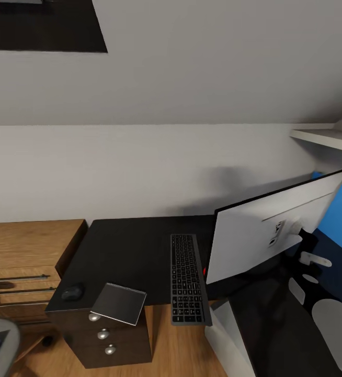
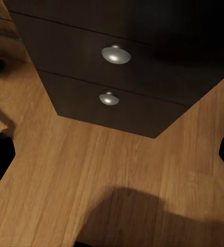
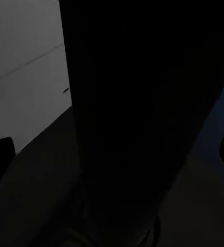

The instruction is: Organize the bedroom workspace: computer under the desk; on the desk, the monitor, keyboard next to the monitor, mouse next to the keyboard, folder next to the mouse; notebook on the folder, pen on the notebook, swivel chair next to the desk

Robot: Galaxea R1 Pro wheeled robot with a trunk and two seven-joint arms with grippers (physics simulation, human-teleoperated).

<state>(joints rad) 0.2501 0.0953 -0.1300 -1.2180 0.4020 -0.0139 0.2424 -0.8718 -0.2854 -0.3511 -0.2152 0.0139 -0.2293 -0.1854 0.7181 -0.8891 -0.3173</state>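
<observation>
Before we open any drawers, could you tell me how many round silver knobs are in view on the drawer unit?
3, in a column down the front of the drawer unit: top knob, middle knob, bottom knob. None looks hidden.

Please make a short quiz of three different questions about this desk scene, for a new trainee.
1. True or false: the notebook hangs partly over the desk's front edge.
2. What lies nearest the monitor: A mouse, B keyboard, C notebook?
3. How many silver drawer knobs show in the head view?

Key: 1 true; 2 B; 3 three.
</observation>
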